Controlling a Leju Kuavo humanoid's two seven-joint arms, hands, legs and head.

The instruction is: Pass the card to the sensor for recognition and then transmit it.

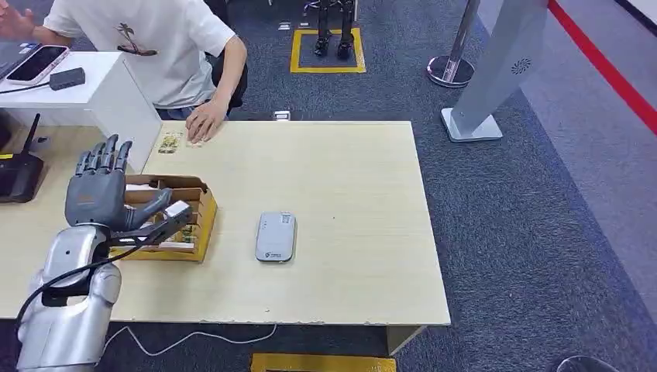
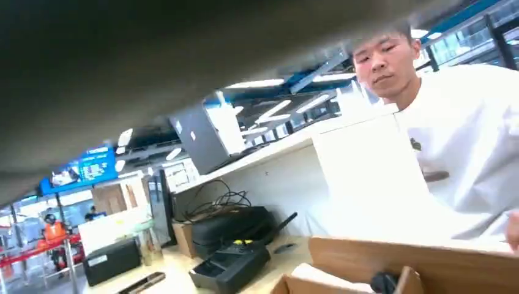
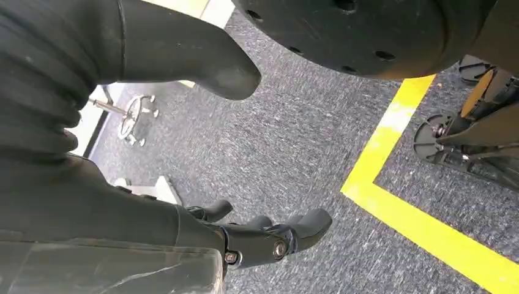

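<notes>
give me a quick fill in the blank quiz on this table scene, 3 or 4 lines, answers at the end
1. The left hand is raised over the cardboard ____.
2. The grey sensor lies flat on the ____ table.
3. A person's hand rests at the table's far edge beside a small ____.
4. The right hand hangs above grey carpet with a ____ line.

Missing words: box; wooden; card; yellow

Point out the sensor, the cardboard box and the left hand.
sensor point(image 1: 276, 236), head view, middle of its grey top face.
cardboard box point(image 1: 205, 221), head view, its right-hand wall.
left hand point(image 1: 97, 190), head view, back of the hand over the box.
</notes>
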